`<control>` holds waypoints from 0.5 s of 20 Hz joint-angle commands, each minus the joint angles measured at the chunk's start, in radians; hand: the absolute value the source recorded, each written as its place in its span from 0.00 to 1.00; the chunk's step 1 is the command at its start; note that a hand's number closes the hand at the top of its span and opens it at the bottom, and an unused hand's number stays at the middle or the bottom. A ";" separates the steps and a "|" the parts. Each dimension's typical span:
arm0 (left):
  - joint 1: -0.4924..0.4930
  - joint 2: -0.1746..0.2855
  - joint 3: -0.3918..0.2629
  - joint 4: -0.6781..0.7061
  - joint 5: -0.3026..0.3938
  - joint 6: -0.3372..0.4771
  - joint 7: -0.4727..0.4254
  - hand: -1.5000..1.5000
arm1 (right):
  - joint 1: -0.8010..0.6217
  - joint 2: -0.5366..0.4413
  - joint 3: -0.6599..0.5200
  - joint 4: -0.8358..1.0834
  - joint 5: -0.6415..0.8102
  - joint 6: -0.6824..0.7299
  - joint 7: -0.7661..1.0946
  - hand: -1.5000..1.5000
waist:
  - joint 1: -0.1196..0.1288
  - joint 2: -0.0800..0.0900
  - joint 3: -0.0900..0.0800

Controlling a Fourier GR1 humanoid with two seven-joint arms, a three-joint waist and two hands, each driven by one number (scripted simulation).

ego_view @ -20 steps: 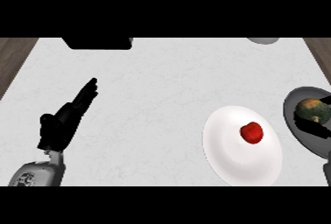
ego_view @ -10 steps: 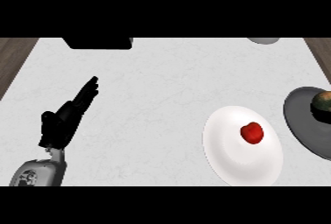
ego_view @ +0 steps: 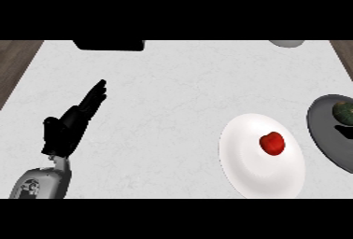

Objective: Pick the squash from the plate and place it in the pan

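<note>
Squash (ego_view: pixel 342 112) lies in the pan (ego_view: pixel 321 127), well apart from the left hand (ego_view: pixel 66 131).

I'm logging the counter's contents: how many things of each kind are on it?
Dishes: 2, plate and pan
Foods: 2, red fruit and squash
Cut off at far edge: 2, black item and grey item
Total: 6

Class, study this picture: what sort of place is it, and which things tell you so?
Most likely a kitchen counter: a pale marbled worktop, a white plate carrying a red food item, and a dark pan at the right edge.
</note>
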 commanded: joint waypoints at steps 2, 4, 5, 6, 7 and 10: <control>-0.007 -0.022 -0.015 -0.037 -0.012 0.018 0.036 0.50 | -0.050 0.014 -0.092 0.120 -0.089 0.007 -0.168 0.00 | 0.004 0.002 0.002; -0.027 -0.022 -0.010 -0.025 -0.007 0.018 0.042 0.50 | -0.070 -0.027 -0.146 0.118 -0.147 0.076 -0.216 0.00 | 0.006 0.006 0.004; 0.012 -0.029 -0.013 -0.027 -0.012 0.024 0.017 0.50 | -0.062 -0.016 -0.175 0.110 -0.181 0.078 -0.261 0.00 | 0.004 0.003 0.004; 0.016 -0.021 -0.014 -0.014 -0.001 0.001 0.001 0.50 | -0.065 0.004 -0.201 0.100 -0.211 0.072 -0.300 0.00 | 0.004 0.005 0.004; -0.015 -0.013 -0.002 -0.008 -0.024 0.023 0.003 0.50 | -0.079 0.007 -0.231 0.090 -0.243 0.073 -0.321 0.00 | -0.001 0.004 0.004; 0.022 -0.023 -0.016 -0.015 -0.023 0.018 0.000 0.50 | -0.075 -0.005 -0.328 0.098 -0.346 0.134 -0.394 0.00 | -0.001 0.004 0.005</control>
